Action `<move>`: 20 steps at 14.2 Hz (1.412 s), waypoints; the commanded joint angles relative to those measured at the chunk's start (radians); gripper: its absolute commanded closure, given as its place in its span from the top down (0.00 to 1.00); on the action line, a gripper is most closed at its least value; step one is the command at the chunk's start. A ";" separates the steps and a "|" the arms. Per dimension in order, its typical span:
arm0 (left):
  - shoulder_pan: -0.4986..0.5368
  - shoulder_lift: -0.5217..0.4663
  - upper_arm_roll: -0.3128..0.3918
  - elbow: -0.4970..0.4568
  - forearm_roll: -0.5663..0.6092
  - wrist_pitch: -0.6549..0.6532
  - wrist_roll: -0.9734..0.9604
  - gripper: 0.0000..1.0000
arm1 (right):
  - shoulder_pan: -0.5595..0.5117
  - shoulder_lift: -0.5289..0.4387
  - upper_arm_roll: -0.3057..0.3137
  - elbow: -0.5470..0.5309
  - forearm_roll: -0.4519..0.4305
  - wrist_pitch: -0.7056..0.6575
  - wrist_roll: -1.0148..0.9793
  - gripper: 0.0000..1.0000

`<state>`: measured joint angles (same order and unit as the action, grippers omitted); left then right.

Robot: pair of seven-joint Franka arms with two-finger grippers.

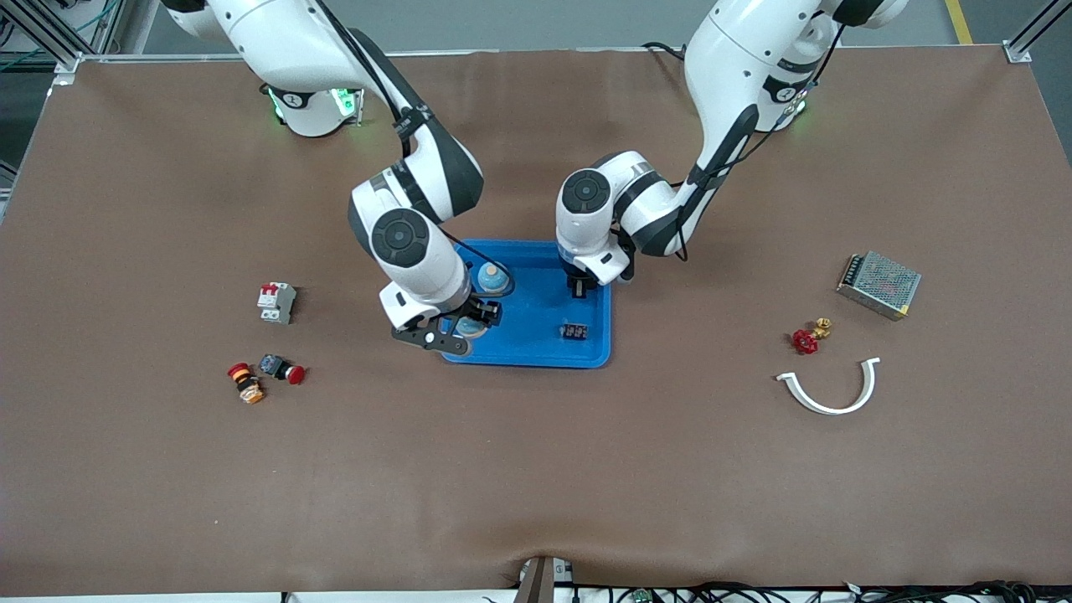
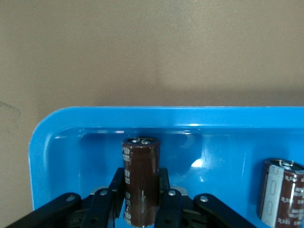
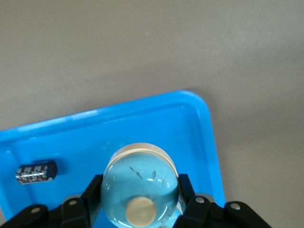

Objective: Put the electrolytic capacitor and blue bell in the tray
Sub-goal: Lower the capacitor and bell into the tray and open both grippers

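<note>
The bright-blue tray (image 1: 536, 347) lies mid-table. My right gripper (image 1: 474, 322) is over the tray's corner toward the right arm's end, shut on a blue bell (image 1: 470, 327); in the right wrist view the bell (image 3: 140, 187) sits between the fingers (image 3: 90, 199) above the tray (image 3: 199, 118). A second blue bell (image 1: 492, 278) stands in the tray. My left gripper (image 1: 578, 290) is over the tray's other end, shut on a brown electrolytic capacitor (image 2: 141, 180) held flat. A second capacitor (image 1: 574, 332) lies in the tray and also shows in both wrist views (image 2: 280, 194) (image 3: 36, 172).
A circuit breaker (image 1: 276, 301) and two red push buttons (image 1: 281, 368) (image 1: 245, 383) lie toward the right arm's end. A metal mesh box (image 1: 878, 284), a red valve handle (image 1: 806, 340), a brass fitting (image 1: 823, 327) and a white curved piece (image 1: 829, 392) lie toward the left arm's end.
</note>
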<state>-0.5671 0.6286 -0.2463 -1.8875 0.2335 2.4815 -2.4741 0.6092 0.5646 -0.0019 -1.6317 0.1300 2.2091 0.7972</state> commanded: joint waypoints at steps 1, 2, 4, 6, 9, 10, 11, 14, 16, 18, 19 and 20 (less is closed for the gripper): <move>0.001 0.000 0.002 -0.005 0.024 0.022 -0.005 0.00 | 0.029 0.007 -0.012 -0.011 -0.026 0.009 0.037 0.39; 0.001 0.000 0.002 -0.005 0.024 0.022 -0.005 0.00 | 0.038 0.011 -0.015 -0.013 -0.035 0.007 0.037 0.39; 0.003 -0.001 0.001 -0.005 0.038 0.022 0.001 0.00 | 0.040 0.012 -0.015 -0.030 -0.043 0.009 0.040 0.39; 0.006 -0.003 -0.001 -0.010 0.059 0.022 0.000 1.00 | 0.041 0.029 -0.015 -0.030 -0.043 0.012 0.040 0.40; 0.004 -0.004 -0.001 -0.010 0.060 0.020 0.000 1.00 | 0.057 0.053 -0.015 -0.030 -0.046 0.029 0.063 0.40; 0.004 -0.006 -0.001 -0.010 0.060 0.020 0.000 1.00 | 0.057 0.060 -0.015 -0.030 -0.056 0.038 0.065 0.40; 0.006 -0.009 -0.002 -0.010 0.060 0.016 0.000 1.00 | 0.058 0.070 -0.015 -0.028 -0.059 0.056 0.069 0.40; 0.006 -0.015 -0.002 -0.009 0.061 0.005 0.004 1.00 | 0.067 0.110 -0.013 -0.028 -0.059 0.113 0.071 0.40; 0.010 -0.038 -0.004 -0.002 0.061 -0.028 0.014 1.00 | 0.070 0.130 -0.013 -0.028 -0.059 0.139 0.071 0.40; 0.027 -0.075 -0.005 0.002 0.055 -0.074 0.032 1.00 | 0.078 0.139 -0.015 -0.028 -0.059 0.147 0.071 0.40; 0.036 -0.088 -0.007 0.005 0.044 -0.091 0.049 1.00 | 0.080 0.146 -0.015 -0.028 -0.059 0.152 0.071 0.40; 0.042 -0.104 -0.008 0.007 0.032 -0.104 0.058 1.00 | 0.080 0.147 -0.015 -0.028 -0.059 0.156 0.071 0.40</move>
<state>-0.5463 0.5816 -0.2464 -1.8694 0.2728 2.4232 -2.4470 0.6710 0.7098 -0.0047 -1.6630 0.0913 2.3547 0.8403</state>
